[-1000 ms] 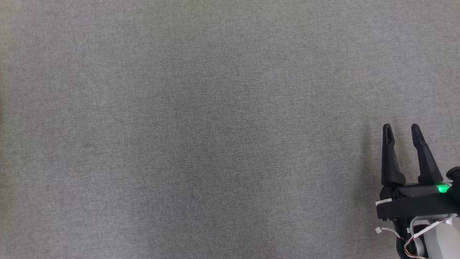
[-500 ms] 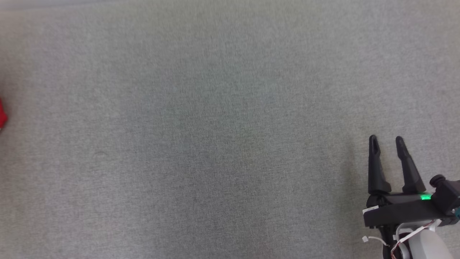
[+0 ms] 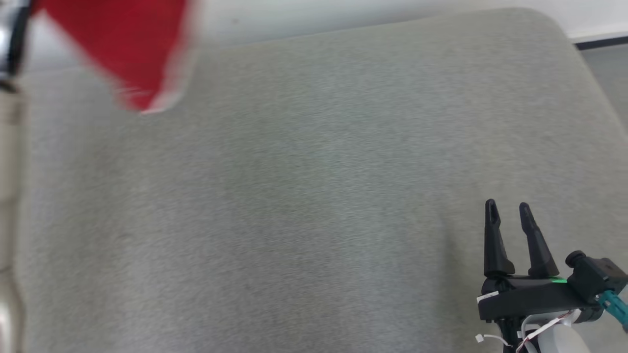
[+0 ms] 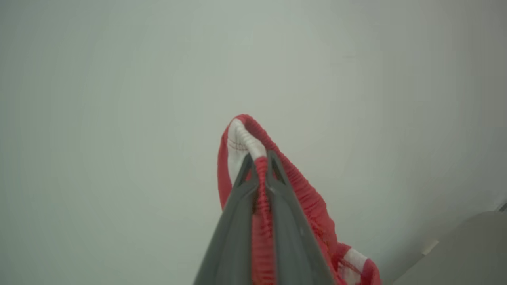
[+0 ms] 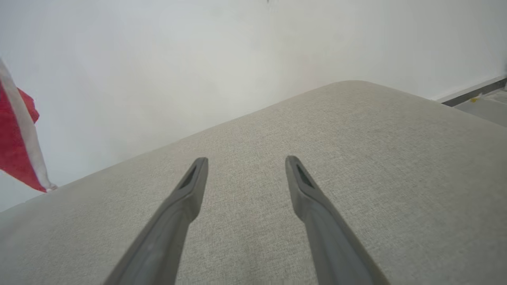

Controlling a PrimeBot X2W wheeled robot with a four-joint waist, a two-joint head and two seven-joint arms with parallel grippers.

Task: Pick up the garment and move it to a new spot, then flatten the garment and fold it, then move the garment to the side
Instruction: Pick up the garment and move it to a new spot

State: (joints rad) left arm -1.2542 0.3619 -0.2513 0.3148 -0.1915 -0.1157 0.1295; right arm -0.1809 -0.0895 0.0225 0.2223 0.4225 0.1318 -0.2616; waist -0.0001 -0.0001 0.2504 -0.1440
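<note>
The garment [image 3: 122, 44] is red cloth with white trim, hanging blurred in the air at the head view's top left, above the grey cushion. In the left wrist view my left gripper [image 4: 259, 158] is shut on the garment's [image 4: 305, 198] ribbed red and white edge, which loops over the fingertips and trails down to the right. My right gripper [image 3: 508, 208] stands open low at the right over the cushion, with nothing between its fingers [image 5: 186, 190]. A corner of the garment [image 5: 16, 150] hangs at the far left of the right wrist view.
The grey fabric cushion [image 3: 314, 196] spreads under both arms, with its rounded far right corner [image 3: 554, 24] near a white wall [image 5: 198, 59]. A dark baseboard and floor [image 3: 603, 44] lie beyond that corner. A blurred pale arm [image 3: 7, 196] runs along the left edge.
The head view has tilted up and shifted, bringing the cushion's far edge and the wall into sight. The red garment rose from the left edge into the air at top left.
</note>
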